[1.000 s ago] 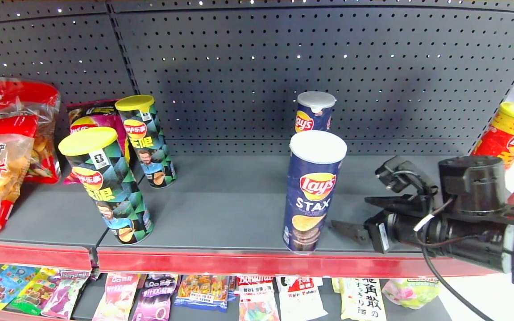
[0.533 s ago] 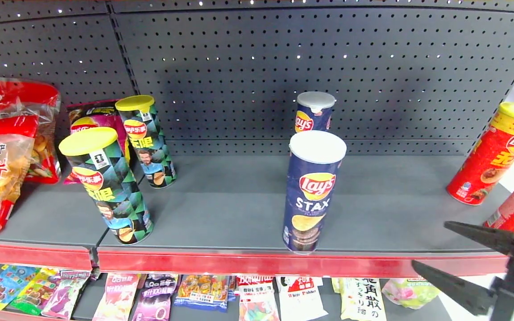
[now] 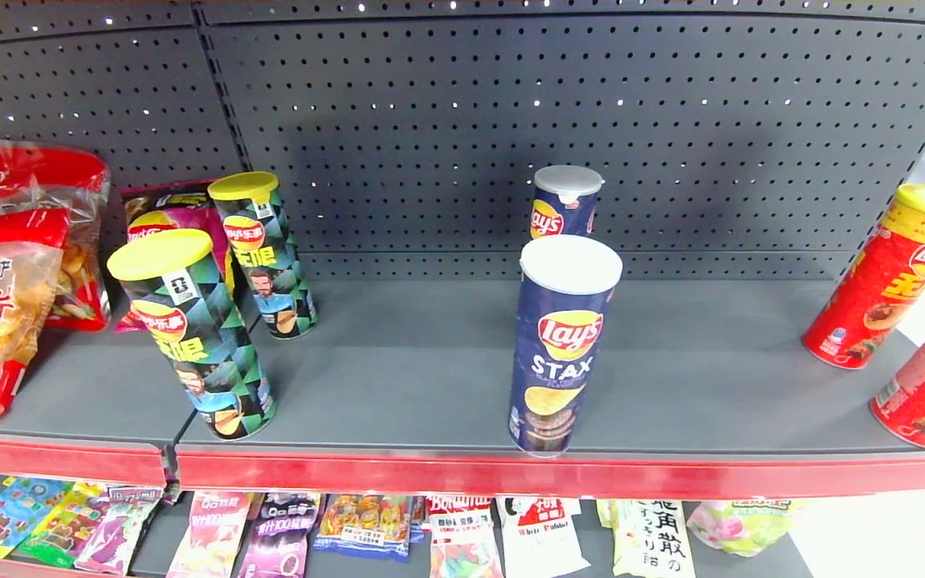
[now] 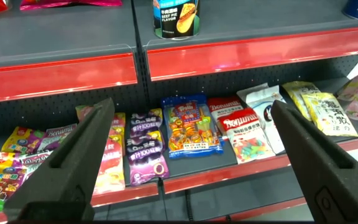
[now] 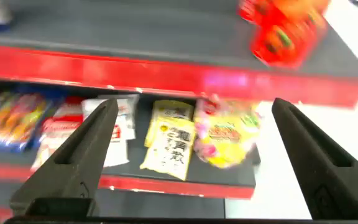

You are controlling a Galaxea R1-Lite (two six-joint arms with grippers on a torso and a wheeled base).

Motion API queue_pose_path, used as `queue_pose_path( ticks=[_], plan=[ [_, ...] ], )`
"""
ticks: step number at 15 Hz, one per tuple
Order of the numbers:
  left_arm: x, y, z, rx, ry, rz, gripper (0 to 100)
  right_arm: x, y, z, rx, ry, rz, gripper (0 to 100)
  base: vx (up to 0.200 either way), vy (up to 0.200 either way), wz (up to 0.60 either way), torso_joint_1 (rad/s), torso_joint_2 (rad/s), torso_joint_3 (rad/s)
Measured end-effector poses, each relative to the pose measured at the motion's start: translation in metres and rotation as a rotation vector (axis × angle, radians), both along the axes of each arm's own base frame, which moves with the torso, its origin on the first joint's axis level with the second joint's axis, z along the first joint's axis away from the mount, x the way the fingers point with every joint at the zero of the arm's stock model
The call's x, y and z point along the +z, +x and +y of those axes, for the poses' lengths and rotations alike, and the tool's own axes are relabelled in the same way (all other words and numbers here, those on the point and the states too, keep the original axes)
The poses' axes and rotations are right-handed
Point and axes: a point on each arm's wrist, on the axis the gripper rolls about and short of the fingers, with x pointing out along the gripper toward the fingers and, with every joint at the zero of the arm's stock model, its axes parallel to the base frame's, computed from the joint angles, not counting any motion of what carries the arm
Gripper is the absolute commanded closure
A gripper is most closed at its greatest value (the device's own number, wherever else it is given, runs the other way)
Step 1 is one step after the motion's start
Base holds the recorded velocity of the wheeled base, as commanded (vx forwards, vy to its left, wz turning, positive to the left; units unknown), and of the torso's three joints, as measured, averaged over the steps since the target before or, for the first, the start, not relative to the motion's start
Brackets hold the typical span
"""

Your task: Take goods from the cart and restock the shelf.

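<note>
Head view: glossy blue cylindrical can (image 3: 563,353) upright on matte grey shelf (image 3: 406,377).

Bright light, probably overhead; soft shadows on pegboard (image 3: 398,177); glare on red shelf edge (image 5: 225,79); right-wrist blur.

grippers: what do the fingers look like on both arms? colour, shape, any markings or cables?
Both match. The left gripper has two matte dark grey fingers, long flat-sided wedges tapering to narrow tips. The right gripper has the same dark tapered fingers. On each, a small round recess sits near one finger's base. No cables or print on the parts in view.
</note>
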Motion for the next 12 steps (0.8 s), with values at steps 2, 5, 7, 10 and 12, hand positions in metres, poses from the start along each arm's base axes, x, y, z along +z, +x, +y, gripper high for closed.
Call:
queue_pose_path(
  ticks=[2,5,7,10,12],
  plan=[
    [0.000,0.000,0.000,-0.001,0.000,0.000,0,-0.014,-0.005,0.000,-0.039,0.089,0.042,0,0.000,0.000,0.00,0.000,0.00,0.000],
    [0.000,0.000,0.000,0.000,0.000,0.000,0,-0.015,-0.009,-0.001,0.040,0.069,-0.023,0,0.000,0.000,0.00,0.000,0.00,0.000],
    [0.000,0.000,0.000,0.000,0.001,0.000,0,-0.016,-0.012,-0.001,0.036,0.057,-0.064,0,0.000,0.000,0.00,0.000,0.00,0.000],
    [0.000,0.000,0.000,0.000,0.000,0.000,0,-0.017,-0.014,-0.001,0.028,0.056,-0.091,0,0.000,0.000,0.00,0.000,0.00,0.000],
    [0.000,0.000,0.000,-0.001,0.000,0.000,0,-0.017,-0.015,-0.001,0.029,0.055,-0.096,0,0.000,0.000,0.00,0.000,0.00,0.000]
  ],
)
